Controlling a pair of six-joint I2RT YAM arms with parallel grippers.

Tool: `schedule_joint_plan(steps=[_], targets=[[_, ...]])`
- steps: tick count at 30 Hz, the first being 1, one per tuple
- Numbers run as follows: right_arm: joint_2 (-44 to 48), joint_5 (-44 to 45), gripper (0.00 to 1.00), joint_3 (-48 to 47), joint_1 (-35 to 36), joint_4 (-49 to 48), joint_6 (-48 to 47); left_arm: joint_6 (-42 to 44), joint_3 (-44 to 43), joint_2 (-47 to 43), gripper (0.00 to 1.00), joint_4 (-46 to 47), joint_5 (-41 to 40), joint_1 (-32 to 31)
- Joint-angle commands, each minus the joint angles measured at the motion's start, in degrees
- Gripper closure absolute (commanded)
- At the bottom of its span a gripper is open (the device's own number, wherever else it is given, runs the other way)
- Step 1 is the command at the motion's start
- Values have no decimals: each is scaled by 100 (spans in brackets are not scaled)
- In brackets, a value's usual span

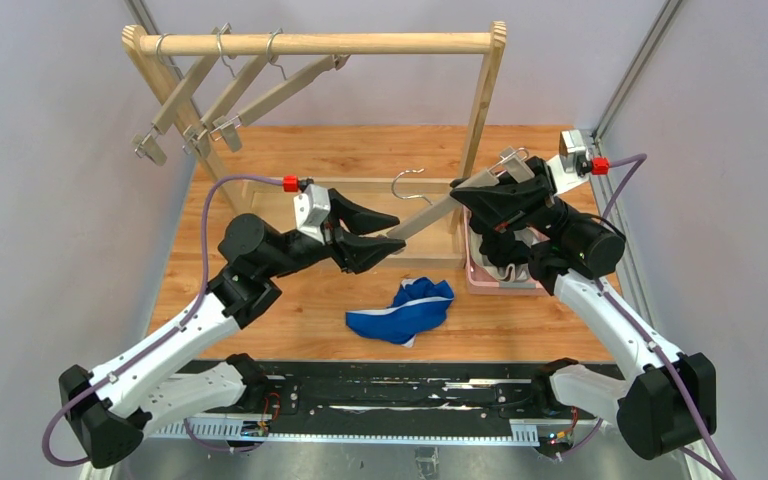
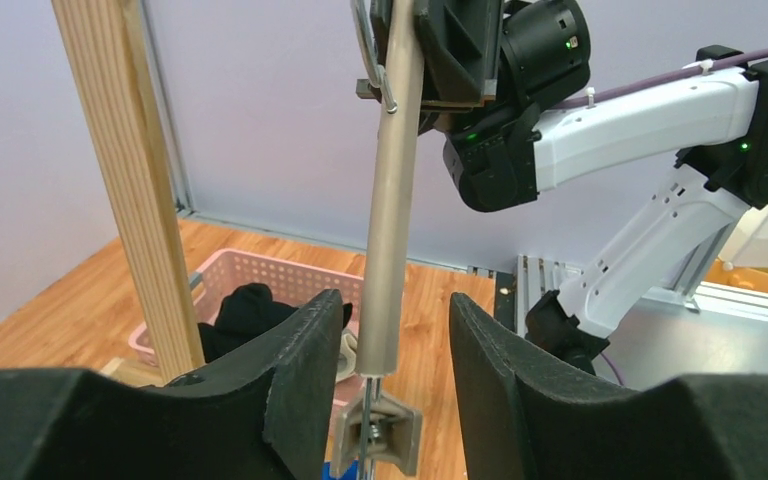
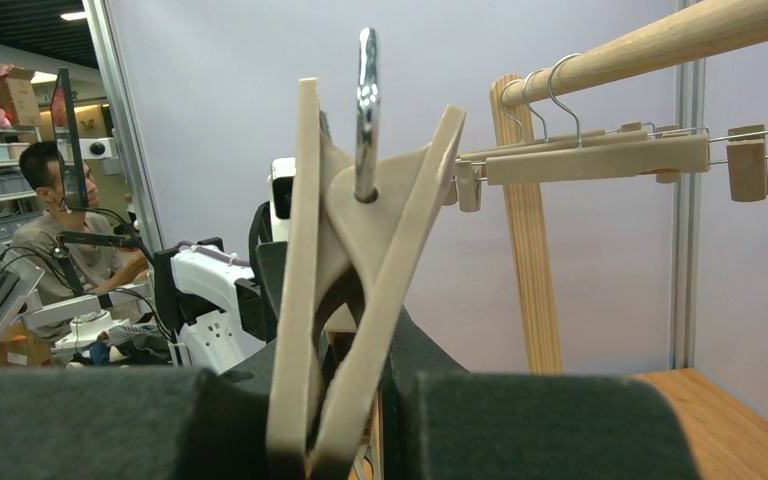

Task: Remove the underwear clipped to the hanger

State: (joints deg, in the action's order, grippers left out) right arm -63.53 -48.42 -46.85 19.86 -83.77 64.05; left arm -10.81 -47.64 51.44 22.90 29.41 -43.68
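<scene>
Here, bright blue boxer briefs (image 1: 405, 310) crumpled on the wooden tabletop (image 1: 295, 315) between both arms, right gripper (image 1: 465, 198) clenched on one end of a pale wooden clip hanger (image 1: 428, 215), left gripper (image 1: 397, 234) unclenched, fingers straddling its bar, black briefs (image 2: 245, 312) in pink basket (image 2: 260, 268).

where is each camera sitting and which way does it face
Top external: above and behind the bases, facing down on the table, rack and blue underwear; left arm and right arm show.
Left wrist: on the left arm, facing through the open left pincer at the hanger and pink basket; right arm beyond.
Right wrist: on the right arm, facing past the right pincer, shut on the hanger, toward the rack.
Shared: all three show the hanger.
</scene>
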Motion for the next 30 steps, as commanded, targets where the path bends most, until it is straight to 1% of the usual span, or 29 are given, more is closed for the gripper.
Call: schedule_joint_plan(steps=[1,4,10,12,13,15,21,22,23,24,26,27,28,30], targets=[[168,-44,99,-23,62,-242,21,-20,-342,333,51,173,317,-26],[190,-53,99,-13,62,-235,11,-99,-488,526,54,171,446,-26],[167,-50,99,17,62,-239,-2,-268,-604,727,65,264,644,-26],[142,-54,100,23,62,-253,13,-309,-643,762,75,285,692,-26],[131,-55,99,26,67,-256,13,-328,-648,770,84,286,707,-26],[124,-66,100,26,64,-264,12,-343,-643,754,99,287,705,-26],[121,-97,100,35,62,-163,-46,-481,-628,751,100,294,855,-26],[117,-100,98,41,62,-105,-50,-510,-632,747,100,294,869,-26],[120,-97,92,55,62,-57,-58,-531,-633,742,100,294,874,-26],[121,-97,79,80,62,-46,-71,-550,-642,726,100,294,842,-26],[152,-87,48,146,62,-28,-127,-583,-662,672,100,269,744,-26],[184,-88,35,205,62,22,-184,-577,-681,628,100,223,672,-26],[231,-100,31,255,62,120,-274,-548,-708,581,100,143,610,-26],[369,-133,30,329,62,452,-516,-395,-783,448,100,-214,395,-26]])
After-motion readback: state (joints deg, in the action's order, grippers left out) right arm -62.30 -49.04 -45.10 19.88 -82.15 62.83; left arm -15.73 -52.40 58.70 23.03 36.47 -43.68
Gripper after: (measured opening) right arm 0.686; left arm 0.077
